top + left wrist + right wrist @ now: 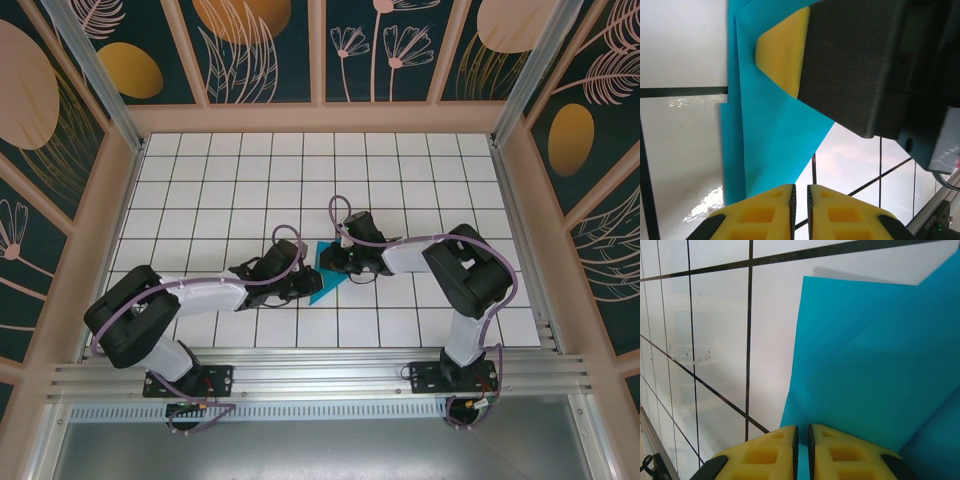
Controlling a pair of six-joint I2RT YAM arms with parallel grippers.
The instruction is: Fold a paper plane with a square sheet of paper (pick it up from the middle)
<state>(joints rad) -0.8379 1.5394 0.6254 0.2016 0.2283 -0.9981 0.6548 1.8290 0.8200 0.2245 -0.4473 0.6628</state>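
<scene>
The square sheet of paper (865, 365), already creased into overlapping teal flaps, lies flat on the bench (400, 170) between the two claws. It spreads ahead of the right claw (802, 429) and runs under its tips. From the left claw (800, 189) it reaches forward from the left pad, with the right claw's yellow finger (782, 50) resting on it farther ahead.

Both claws have their pads drawn almost together, with only a slim slit between. I cannot tell whether either one pinches paper or merely presses on it.

The sheet looks featherlight, thin and limp. It will likely slide on the glossy tiles, bend under its own weight and hold any dent it is given. Too hard a tug may tear it.

The safest hold is probably a shallow pinch on a doubled, folded edge just ahead of the tips, where the layers are stiffer. Meanwhile the opposite claw pins the sheet down.
</scene>
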